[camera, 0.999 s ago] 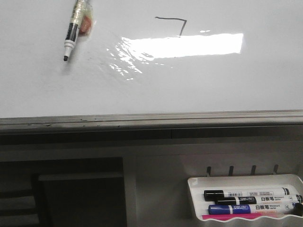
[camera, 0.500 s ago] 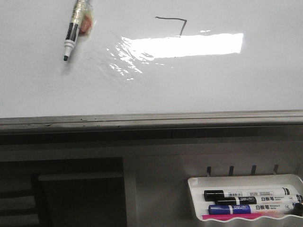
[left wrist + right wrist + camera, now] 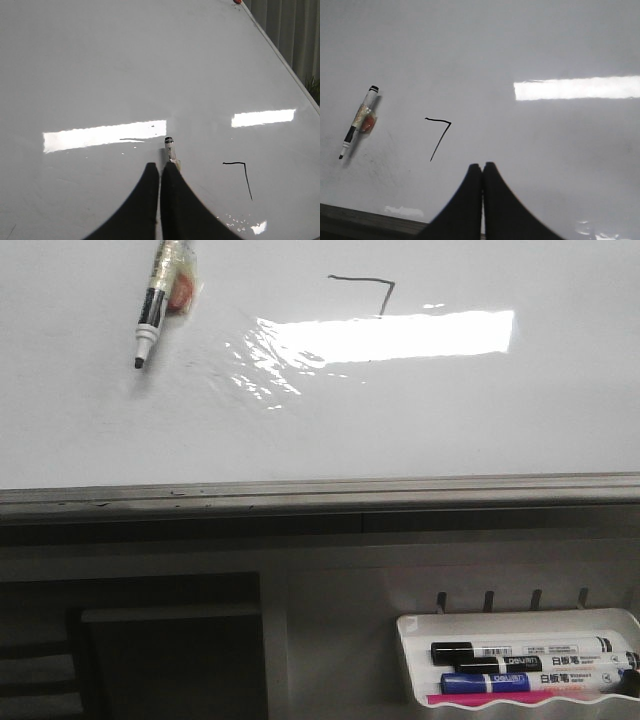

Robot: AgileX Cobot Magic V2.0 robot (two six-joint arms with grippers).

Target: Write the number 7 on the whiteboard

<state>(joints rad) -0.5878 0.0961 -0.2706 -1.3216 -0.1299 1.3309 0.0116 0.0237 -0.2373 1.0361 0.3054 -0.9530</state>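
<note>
Lying beside the number 7 (image 3: pixel 439 137) — marker (image 3: pixel 358 121), right gripper (image 3: pixel 482 167) clenched, apart.

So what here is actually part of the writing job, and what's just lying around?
Part of the job:
- the whiteboard
- the number 7, already drawn
- the uncapped marker stuck on the board

Just lying about:
- the marker tray below the board
- the spare markers in it, black and blue
</note>
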